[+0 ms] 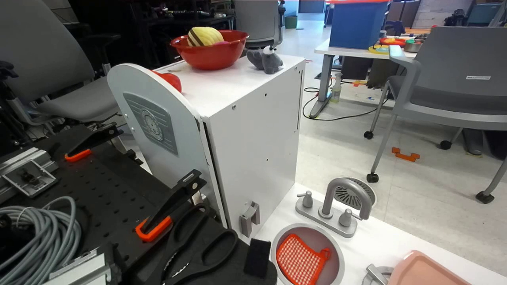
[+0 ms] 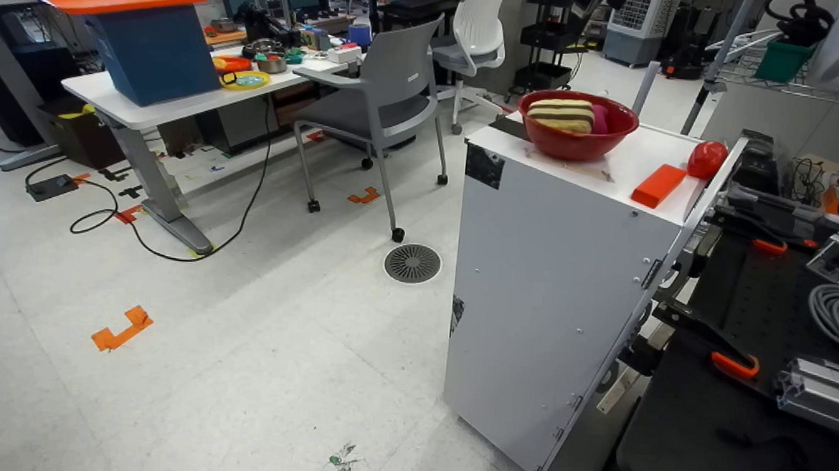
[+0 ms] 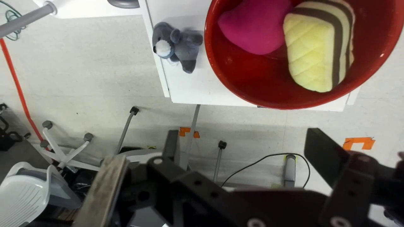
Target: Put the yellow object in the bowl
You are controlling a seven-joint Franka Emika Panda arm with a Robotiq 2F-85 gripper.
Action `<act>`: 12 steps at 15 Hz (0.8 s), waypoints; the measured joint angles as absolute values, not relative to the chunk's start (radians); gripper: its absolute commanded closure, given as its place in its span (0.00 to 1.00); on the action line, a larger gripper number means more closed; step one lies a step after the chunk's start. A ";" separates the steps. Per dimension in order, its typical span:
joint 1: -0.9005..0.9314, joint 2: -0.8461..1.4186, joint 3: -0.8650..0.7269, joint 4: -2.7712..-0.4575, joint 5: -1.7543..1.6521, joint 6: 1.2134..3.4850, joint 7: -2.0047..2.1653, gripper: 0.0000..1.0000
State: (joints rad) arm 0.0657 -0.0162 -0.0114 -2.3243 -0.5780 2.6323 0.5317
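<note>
In an exterior view, the yellow object point(image 1: 204, 36) is seated inside the red bowl point(image 1: 212, 57), which is placed on top of the white cabinet point(image 1: 257, 134); a gray plush toy point(image 1: 270, 59) is positioned just beside the bowl. In an exterior view, an orange block point(image 2: 659, 185) and a red object point(image 2: 707, 159) are also located on the cabinet top. In the wrist view, the gripper point(image 3: 244, 145) is set with its jaws wide apart, and the yellow object is shown in the bowl beside a pink object point(image 3: 258, 28).

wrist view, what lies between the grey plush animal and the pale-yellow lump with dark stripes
In the wrist view, going from the plush animal: the rim of the round, glossy red bowl, then a rounded magenta lump inside it.
</note>
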 measured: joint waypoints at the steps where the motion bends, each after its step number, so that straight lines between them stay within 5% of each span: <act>1: 0.066 -0.035 -0.010 -2.338 -0.580 2.632 0.535 0.00; 12: 0.029 -0.141 0.038 -2.420 -0.613 2.632 0.568 0.00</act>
